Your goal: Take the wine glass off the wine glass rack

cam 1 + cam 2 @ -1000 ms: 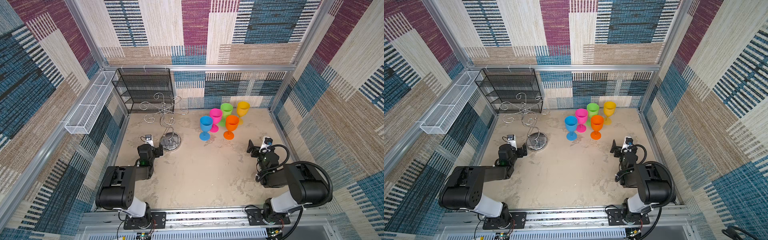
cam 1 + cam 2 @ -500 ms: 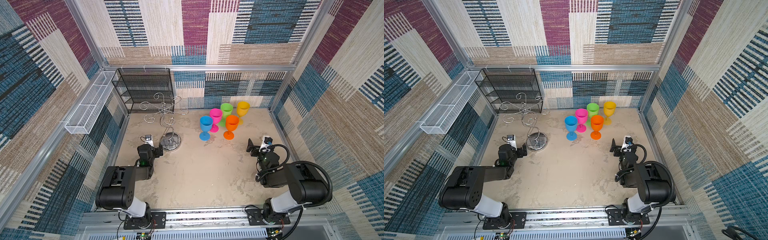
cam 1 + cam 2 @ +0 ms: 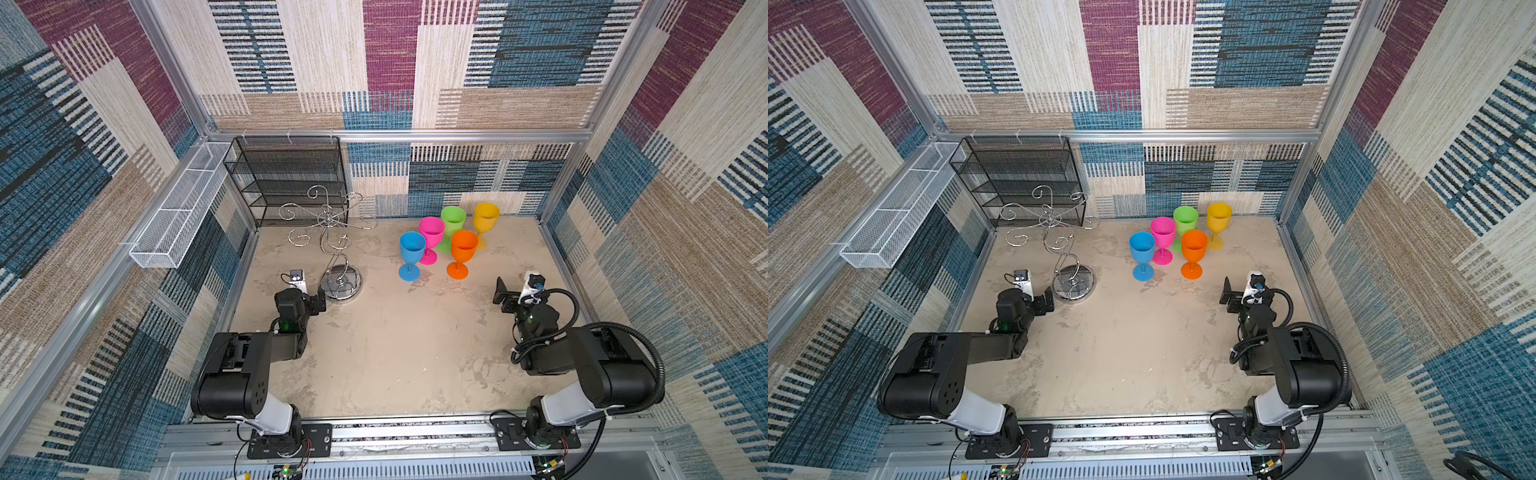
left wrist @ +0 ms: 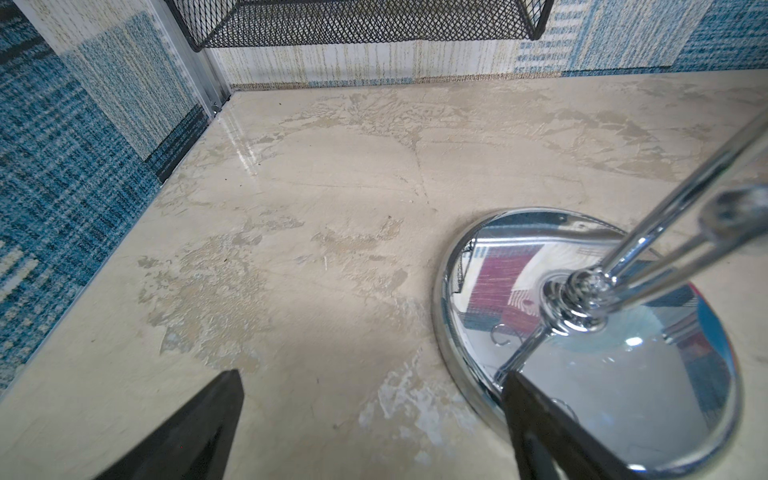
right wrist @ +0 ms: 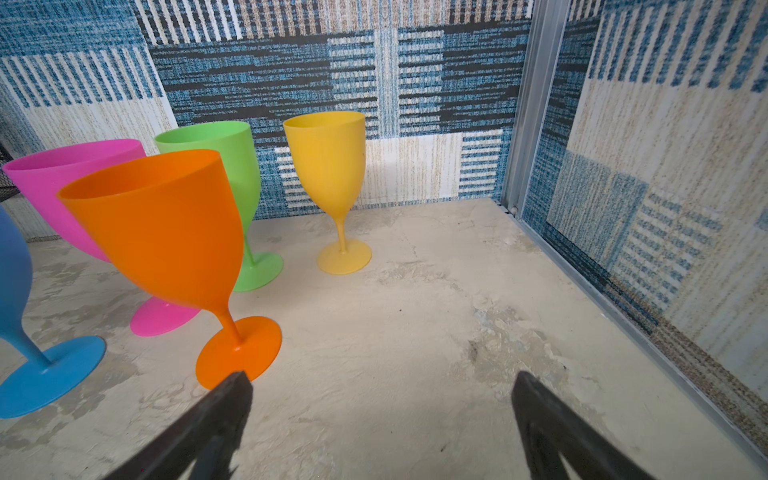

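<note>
Chrome wine glass rack point(image 4: 602, 365) just beside wide, empty left tool point(image 4: 372, 376), right tool point(image 5: 380, 378) wide, well apart

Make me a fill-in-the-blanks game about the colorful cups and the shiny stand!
1. The wine glass rack holds ____ glasses.
2. The glass nearest the right claw is ____.
3. The left claw is beside the rack's round mirrored ____.
4. Both claws are ____.
Missing words: zero, orange, base, open.

Chrome rack point(image 3: 351, 286); black mesh shelf point(image 3: 291, 166); white basket point(image 3: 178, 216).
</note>
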`<state>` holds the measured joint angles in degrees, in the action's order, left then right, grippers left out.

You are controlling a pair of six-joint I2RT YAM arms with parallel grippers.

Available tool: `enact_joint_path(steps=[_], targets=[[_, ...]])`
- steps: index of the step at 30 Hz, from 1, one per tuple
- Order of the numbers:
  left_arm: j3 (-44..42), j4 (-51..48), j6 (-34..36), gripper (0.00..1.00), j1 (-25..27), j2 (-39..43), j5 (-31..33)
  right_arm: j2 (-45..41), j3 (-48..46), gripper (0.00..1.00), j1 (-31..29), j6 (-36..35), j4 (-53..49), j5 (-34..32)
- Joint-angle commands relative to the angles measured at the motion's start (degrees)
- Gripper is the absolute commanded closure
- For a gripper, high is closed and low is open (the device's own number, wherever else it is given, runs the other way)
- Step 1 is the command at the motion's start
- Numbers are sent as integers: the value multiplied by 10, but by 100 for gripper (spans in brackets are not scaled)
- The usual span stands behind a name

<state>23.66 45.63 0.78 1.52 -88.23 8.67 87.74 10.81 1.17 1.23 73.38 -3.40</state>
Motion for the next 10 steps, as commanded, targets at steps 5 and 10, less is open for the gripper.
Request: enact_joint_path(steps=[5,10], targets=[[-1,26,3,0,0,1,-3,3,11,0,-5,-8,4,0],[-1,26,3,0,0,1,-2,0,9,0,-5,-13,6,13]])
